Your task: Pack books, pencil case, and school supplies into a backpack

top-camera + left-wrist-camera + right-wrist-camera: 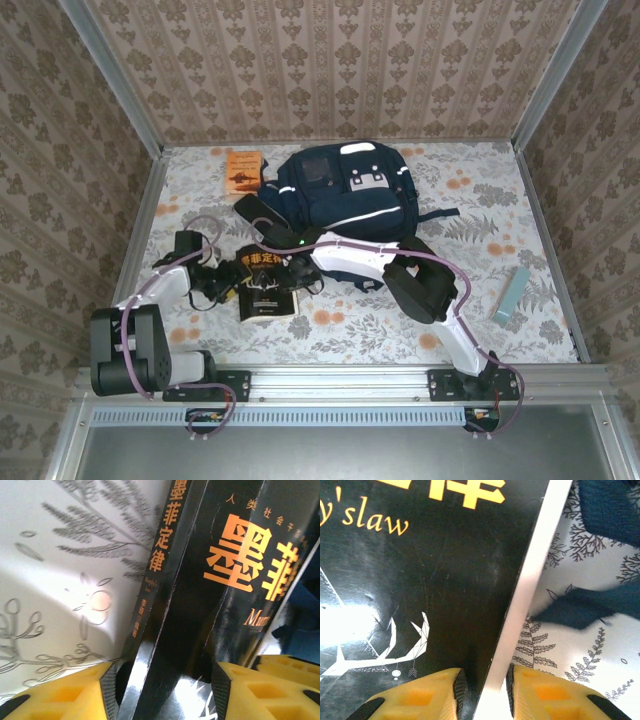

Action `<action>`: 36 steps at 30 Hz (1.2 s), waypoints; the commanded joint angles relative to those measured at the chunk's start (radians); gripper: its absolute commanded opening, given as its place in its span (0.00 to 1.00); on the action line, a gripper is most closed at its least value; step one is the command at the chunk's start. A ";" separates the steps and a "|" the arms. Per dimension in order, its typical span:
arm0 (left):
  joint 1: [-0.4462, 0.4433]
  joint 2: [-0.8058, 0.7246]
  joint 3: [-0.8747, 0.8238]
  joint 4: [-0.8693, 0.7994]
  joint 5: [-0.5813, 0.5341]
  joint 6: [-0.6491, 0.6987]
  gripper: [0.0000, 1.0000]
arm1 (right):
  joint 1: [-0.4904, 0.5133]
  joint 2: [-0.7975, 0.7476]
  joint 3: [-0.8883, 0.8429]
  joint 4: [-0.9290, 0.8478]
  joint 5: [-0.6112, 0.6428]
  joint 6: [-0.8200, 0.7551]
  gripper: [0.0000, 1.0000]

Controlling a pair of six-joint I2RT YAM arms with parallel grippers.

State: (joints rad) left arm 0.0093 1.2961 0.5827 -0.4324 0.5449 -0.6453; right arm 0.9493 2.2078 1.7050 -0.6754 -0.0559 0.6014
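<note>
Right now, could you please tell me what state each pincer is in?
Left pincer: astride the spine of the black book; grip cannot be told.
Right pincer: closed on the black book's page edge.

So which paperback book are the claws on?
The black paperback with gold lettering, between the fingers of the left gripper and right gripper. The small orange paperback lies far from both.
</note>
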 commanded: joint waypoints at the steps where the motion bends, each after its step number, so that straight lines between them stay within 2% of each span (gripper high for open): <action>1: -0.012 -0.039 -0.004 0.051 0.235 -0.048 0.52 | 0.009 0.089 -0.014 -0.010 -0.020 -0.010 0.32; 9: -0.012 -0.050 -0.017 0.089 0.289 -0.090 0.53 | -0.005 0.085 -0.029 -0.017 -0.012 -0.016 0.31; 18: -0.049 -0.043 -0.016 0.141 0.391 -0.100 0.53 | -0.041 0.070 -0.093 0.036 -0.088 -0.015 0.26; 23: -0.086 -0.037 0.000 0.136 0.379 -0.091 0.53 | -0.046 0.070 -0.100 0.037 -0.093 -0.025 0.25; 29: -0.070 -0.029 0.006 0.106 0.315 -0.083 0.43 | -0.053 0.053 -0.106 0.034 -0.084 -0.022 0.25; 33: -0.058 -0.041 0.003 0.094 0.300 -0.079 0.36 | -0.060 0.022 -0.125 0.039 -0.076 -0.021 0.30; 36: -0.056 -0.076 0.003 0.061 0.274 -0.064 0.33 | -0.061 -0.040 -0.154 0.052 -0.050 -0.021 0.40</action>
State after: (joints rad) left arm -0.0498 1.2587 0.5751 -0.3466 0.8021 -0.7212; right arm 0.8803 2.1544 1.6104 -0.6247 -0.1356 0.5945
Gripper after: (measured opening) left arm 0.331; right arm 0.379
